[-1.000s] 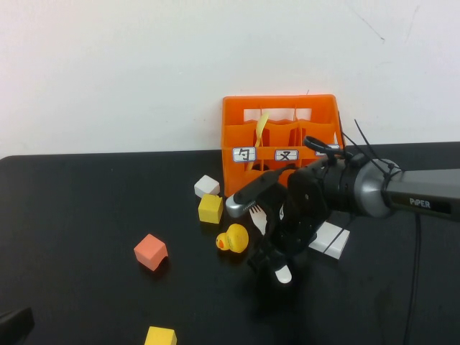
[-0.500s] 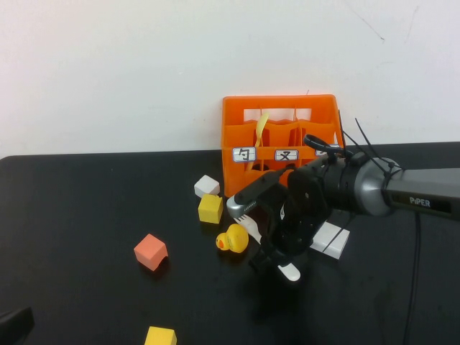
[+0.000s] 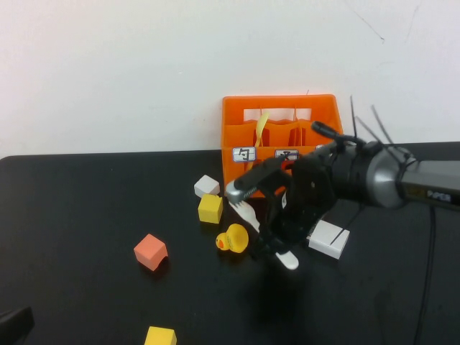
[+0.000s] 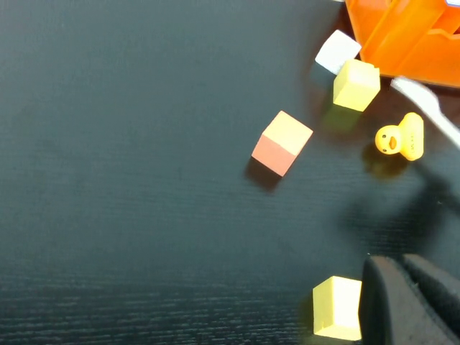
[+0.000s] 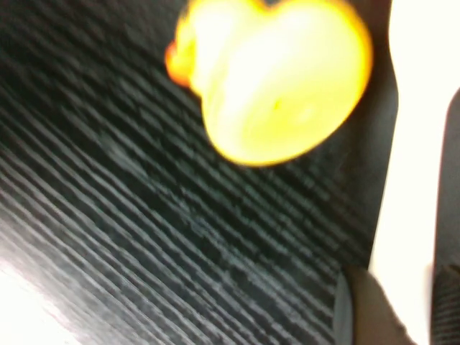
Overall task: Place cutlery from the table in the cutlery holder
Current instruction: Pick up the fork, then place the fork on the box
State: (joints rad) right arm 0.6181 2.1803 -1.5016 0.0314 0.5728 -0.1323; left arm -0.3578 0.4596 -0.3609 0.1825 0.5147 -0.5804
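Note:
My right gripper is shut on the white fork, which slants a little above the black table, prongs toward the orange cutlery holder. In the right wrist view the fork runs between my fingers, right beside the yellow duck. A pale yellow spoon stands in the holder's left compartment. My left gripper rests at the near left corner, shut and empty. The left wrist view also shows the fork and the holder.
The duck sits just left of the right gripper. A flat white block lies to its right. A yellow cube and a white cube lie near the holder. An orange cube and another yellow cube lie nearer me.
My right gripper has closed on the fork and raised it slightly off the table, toward the holder. The left arm has not moved.

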